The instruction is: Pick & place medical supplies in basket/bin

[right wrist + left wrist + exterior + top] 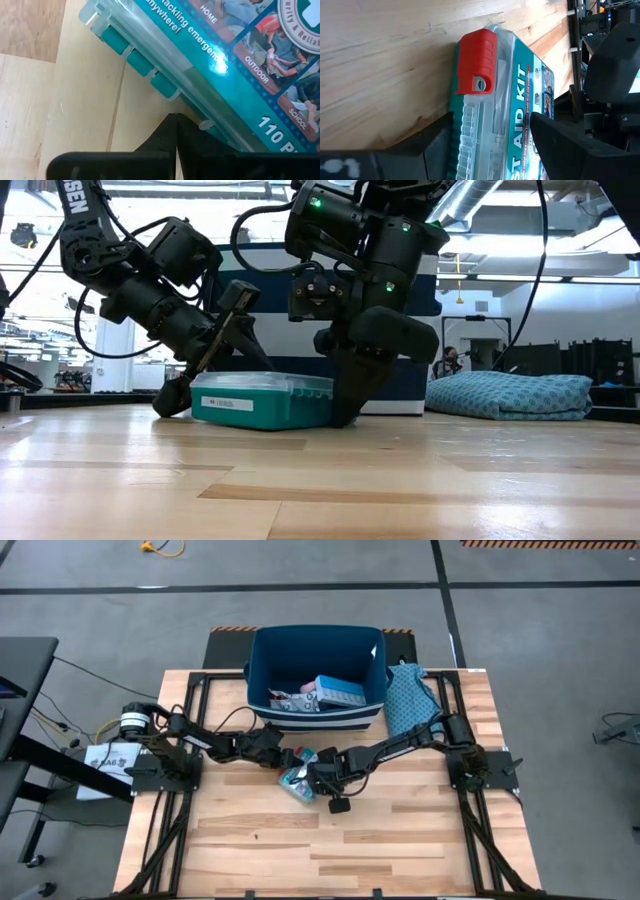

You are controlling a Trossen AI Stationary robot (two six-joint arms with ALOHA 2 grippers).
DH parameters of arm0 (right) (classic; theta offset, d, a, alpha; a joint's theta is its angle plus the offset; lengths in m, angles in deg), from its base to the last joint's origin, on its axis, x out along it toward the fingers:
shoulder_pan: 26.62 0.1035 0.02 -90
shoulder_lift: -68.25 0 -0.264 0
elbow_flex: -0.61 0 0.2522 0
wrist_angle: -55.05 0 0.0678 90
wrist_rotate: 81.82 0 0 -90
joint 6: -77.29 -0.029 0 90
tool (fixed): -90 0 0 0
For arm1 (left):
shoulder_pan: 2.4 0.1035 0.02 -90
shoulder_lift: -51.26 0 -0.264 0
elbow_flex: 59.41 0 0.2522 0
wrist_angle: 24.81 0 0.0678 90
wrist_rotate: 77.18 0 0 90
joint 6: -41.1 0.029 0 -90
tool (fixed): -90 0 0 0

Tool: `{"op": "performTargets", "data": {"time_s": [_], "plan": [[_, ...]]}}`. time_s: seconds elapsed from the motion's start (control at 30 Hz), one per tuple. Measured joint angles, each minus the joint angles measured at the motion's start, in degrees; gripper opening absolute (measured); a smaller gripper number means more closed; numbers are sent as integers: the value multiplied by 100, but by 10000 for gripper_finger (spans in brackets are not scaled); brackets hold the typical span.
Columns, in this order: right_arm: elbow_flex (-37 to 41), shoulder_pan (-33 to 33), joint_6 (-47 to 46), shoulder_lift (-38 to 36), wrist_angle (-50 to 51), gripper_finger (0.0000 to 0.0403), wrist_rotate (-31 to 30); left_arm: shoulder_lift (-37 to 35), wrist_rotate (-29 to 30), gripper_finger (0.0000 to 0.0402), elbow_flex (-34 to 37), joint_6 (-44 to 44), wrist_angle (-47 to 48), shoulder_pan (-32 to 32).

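The teal-and-red first aid kit box (298, 780) lies flat on the wooden table (400, 840), in front of the navy bin (262, 660). My left gripper (490, 120) comes in low from the table's left. Its fingers stand open at the box's latch side, one over the lid and one down by the base (175, 400). The red latch (476, 62) shows beyond them. My right gripper (176, 120) is shut and stands at the box's opposite, hinged side (345, 410). My left gripper: one finger (555, 145) lies over the printed lid and the other (437, 147) sits beside the teal base. I cannot tell whether either touches the box. My right gripper sets its shut fingertips (175, 132) against the box's hinged long edge (205, 125). It slants down from above and from the table's right. The box rests on the table.
The bin holds a light blue item (340, 690) and a white packet (290, 702). The teal patterned cloth bag (408, 695) lies to the bin's right. Bare wood stretches toward the table's near edge.
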State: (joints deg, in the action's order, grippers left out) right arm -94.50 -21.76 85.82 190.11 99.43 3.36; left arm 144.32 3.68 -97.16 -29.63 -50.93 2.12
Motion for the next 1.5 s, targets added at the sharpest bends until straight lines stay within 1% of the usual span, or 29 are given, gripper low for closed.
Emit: {"op": "performTargets", "data": {"time_s": [0.2,0.3,0.63,0.77,0.93,1.03,1.13,1.27,1.37,1.5], "plan": [[0,0,-11,0,4,0,-38,-4,-107,236,-2,-28,10,0],[0,0,-11,0,9,0,-42,-7,-156,236,-106,-21,253,-2],[-87,0,-254,188,112,0,13,-9,-171,236,-111,10,264,-4],[-320,18,-251,244,401,0,-15,-9,-181,236,-114,13,269,-5],[-736,46,38,286,938,0,-164,-53,-202,236,-94,97,319,-13],[-800,62,50,295,1010,0,-166,-59,-213,234,-42,119,254,-21],[-804,73,48,295,1014,0,-165,-59,-222,218,-31,145,251,-24],[-814,101,48,295,1099,0,-136,-61,-361,176,-25,200,231,-24],[-824,139,52,293,1280,0,-70,-61,-519,144,-17,200,38,-24],[-831,216,94,289,1436,0,-28,-61,-624,118,-17,200,-189,-24]]}}
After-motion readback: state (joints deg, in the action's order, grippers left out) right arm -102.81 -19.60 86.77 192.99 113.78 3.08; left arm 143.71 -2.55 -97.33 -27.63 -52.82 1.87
